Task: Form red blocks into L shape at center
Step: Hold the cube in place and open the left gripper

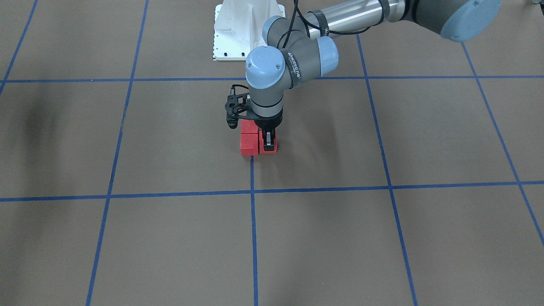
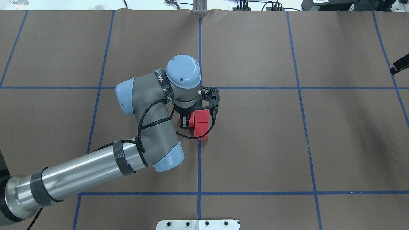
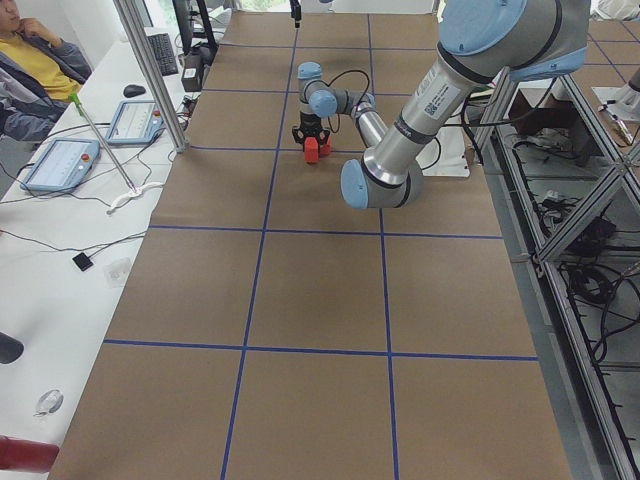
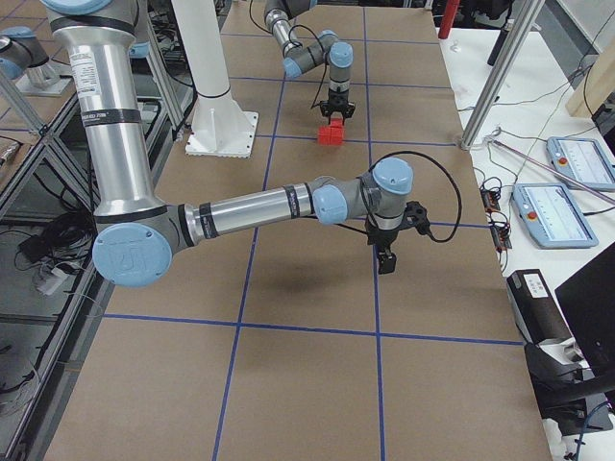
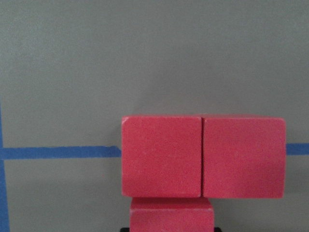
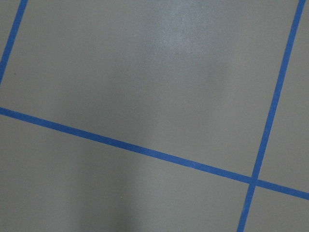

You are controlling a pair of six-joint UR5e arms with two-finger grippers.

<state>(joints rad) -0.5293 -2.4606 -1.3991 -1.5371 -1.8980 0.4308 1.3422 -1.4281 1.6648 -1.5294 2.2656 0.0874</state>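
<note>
Gripping one of three touching red blocks point(image 1: 250, 144) laid in an L on the brown mat's point(image 1: 331, 140) middle blue line point(image 1: 253, 178), the left gripper point(image 1: 268, 142) stood upright, while the far-off right gripper's point(image 4: 387, 261) jaw state was unreadable.

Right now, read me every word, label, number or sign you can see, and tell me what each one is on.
Nothing reads clearly enough to quote.
White lettering on the left arm, at its wrist: too blurred.
Label on the left arm's tube: too small.
Label on the right arm, on its tube: too small.
Red blocks and brown floor: no text.
</note>
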